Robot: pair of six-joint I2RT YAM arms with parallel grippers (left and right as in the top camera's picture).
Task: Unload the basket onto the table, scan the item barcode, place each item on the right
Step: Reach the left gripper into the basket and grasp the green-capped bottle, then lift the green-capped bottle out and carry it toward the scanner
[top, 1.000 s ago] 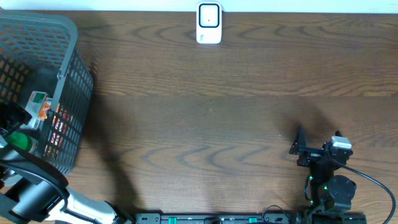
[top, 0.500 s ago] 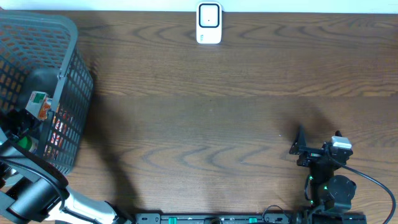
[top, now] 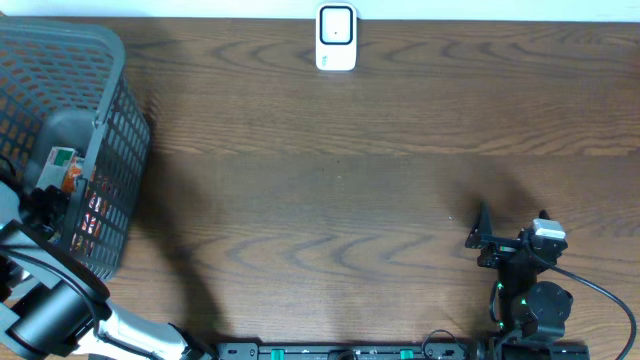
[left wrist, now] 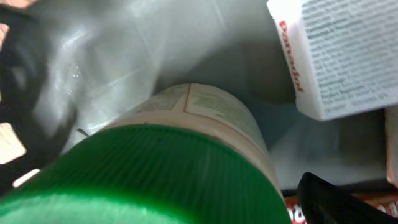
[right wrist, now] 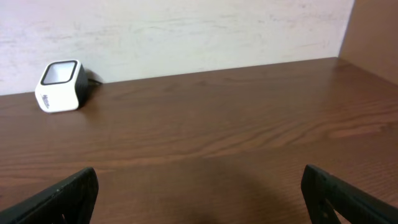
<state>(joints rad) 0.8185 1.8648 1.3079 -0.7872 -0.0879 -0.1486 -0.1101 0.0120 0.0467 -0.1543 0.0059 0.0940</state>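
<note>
Left hand (top: 42, 205), jaws wide, in basket (top: 110, 130) just over green-capped bottle (left wrist: 155, 174); nothing gripped. Right hand (top: 512, 228) wide, empty. Scanner (top: 336, 37) well away from both; pick, carry, scan remain.

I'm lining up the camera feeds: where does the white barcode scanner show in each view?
Overhead: scanner at top centre, at the far edge of the table.
Left wrist: not in it.
Right wrist: scanner at the left, near the wall.
Shared landmark: the wooden table, under it in both.

Overhead looks straight down; right wrist shares its scanner (right wrist: 59, 86); left wrist sits close inside the basket (top: 105, 100)
</note>
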